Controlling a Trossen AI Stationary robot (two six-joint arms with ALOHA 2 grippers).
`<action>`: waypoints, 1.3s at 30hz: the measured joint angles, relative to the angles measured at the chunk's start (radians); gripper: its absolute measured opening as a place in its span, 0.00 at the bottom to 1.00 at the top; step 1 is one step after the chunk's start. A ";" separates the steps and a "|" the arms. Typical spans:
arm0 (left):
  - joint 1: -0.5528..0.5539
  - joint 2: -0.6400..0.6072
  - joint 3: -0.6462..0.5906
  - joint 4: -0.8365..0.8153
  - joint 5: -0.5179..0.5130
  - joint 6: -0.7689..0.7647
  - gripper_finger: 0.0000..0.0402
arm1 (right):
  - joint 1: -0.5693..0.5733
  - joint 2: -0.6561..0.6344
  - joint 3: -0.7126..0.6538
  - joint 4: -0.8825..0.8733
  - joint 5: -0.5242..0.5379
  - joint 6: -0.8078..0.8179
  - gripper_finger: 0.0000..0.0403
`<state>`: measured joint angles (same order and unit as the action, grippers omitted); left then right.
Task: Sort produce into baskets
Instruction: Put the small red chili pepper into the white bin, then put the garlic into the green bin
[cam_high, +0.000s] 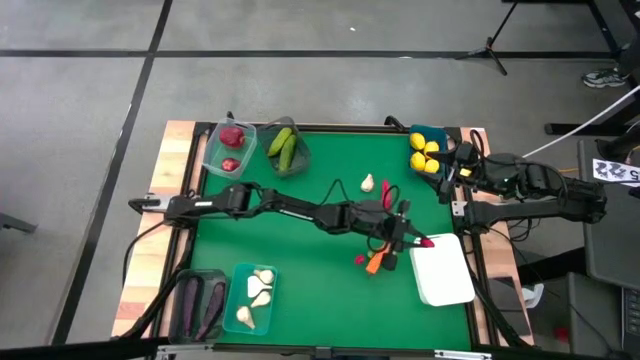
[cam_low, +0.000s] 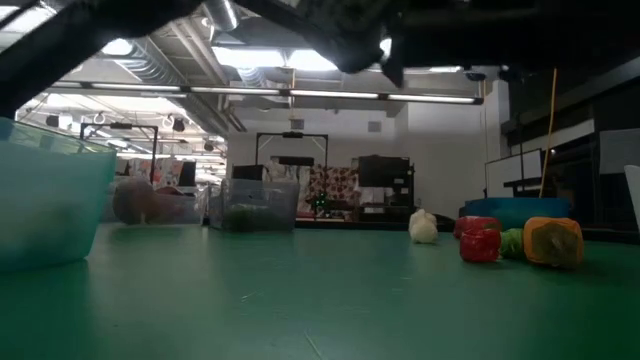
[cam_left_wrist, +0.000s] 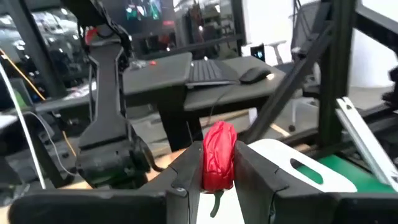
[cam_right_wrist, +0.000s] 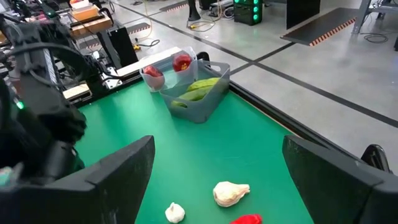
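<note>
My left gripper (cam_high: 418, 240) reaches across the green table to its right side, shut on a red pepper (cam_left_wrist: 219, 163) just beside the flat white tray (cam_high: 445, 272). My right gripper (cam_right_wrist: 217, 180) hangs open at the far right, next to the blue basket of yellow lemons (cam_high: 425, 152). Loose on the mat lie a white garlic bulb (cam_high: 367, 183), a second small bulb (cam_right_wrist: 175, 213), another red pepper (cam_right_wrist: 247, 219), and an orange carrot (cam_high: 376, 263) with a red piece beside it. My left gripper pinches the red pepper by its two opposite sides (cam_left_wrist: 208, 171) between its two fingers. The fingers (cam_left_wrist: 186, 174) lie level, reaching in from the table's left side. The pepper lies level in the hold, its green stem (cam_left_wrist: 216, 203) pointing back toward the gripper, lifted clear of the mat.
At the far left stand a clear basket of red round fruits (cam_high: 229, 147) and a grey basket of cucumbers (cam_high: 286, 150). At the near left are a teal basket with garlic (cam_high: 252, 298) and a dark basket with eggplants (cam_high: 198, 300). The mat's middle (cam_high: 300, 250) is bare.
</note>
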<state>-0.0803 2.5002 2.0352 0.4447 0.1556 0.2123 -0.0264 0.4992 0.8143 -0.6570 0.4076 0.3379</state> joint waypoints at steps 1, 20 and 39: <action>0.000 0.026 0.032 0.009 0.000 0.000 0.20 | 0.000 0.000 0.000 0.000 0.000 0.003 0.87; 0.000 0.263 0.315 -0.041 0.028 0.053 0.20 | 0.000 0.000 0.000 -0.026 0.000 0.006 0.87; 0.020 0.231 0.319 -0.194 -0.036 -0.033 0.63 | 0.000 0.000 0.000 -0.089 -0.035 0.035 0.87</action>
<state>-0.0601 2.7312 2.3547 0.2509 0.1196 0.1790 -0.0261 0.4992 0.8143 -0.7458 0.3723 0.3734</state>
